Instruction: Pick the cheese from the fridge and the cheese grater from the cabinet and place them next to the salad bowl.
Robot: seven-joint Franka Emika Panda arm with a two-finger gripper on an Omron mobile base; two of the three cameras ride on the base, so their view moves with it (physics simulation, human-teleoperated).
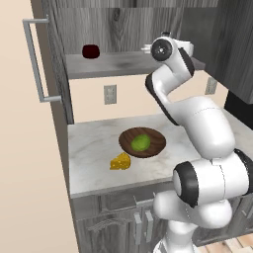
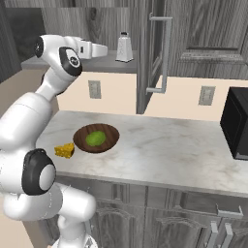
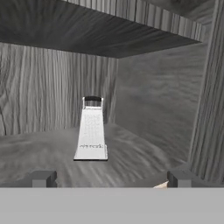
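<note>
On the desk (image 2: 160,145), the cheese (image 2: 64,150) lies just beside the salad bowl (image 2: 96,138), at the bowl's eight o'clock. Up on the cabinet (image 3: 144,100) shelf the cheese grater (image 3: 91,131) stands upright at twelve o'clock from the fingers (image 3: 43,178), which are spread wide, hold nothing and remain apart from it.

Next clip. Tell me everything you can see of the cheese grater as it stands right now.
The cheese grater is a small silver-white box grater, metallic-looking, tapering from a wide base to a narrow top with a little dark-framed handle. Its front face shows fine perforations. It stands upright on the grey shelf inside the open cabinet, apart from the walls. Nothing touches it but the shelf; the hand faces it with open fingers, short of it.
</note>
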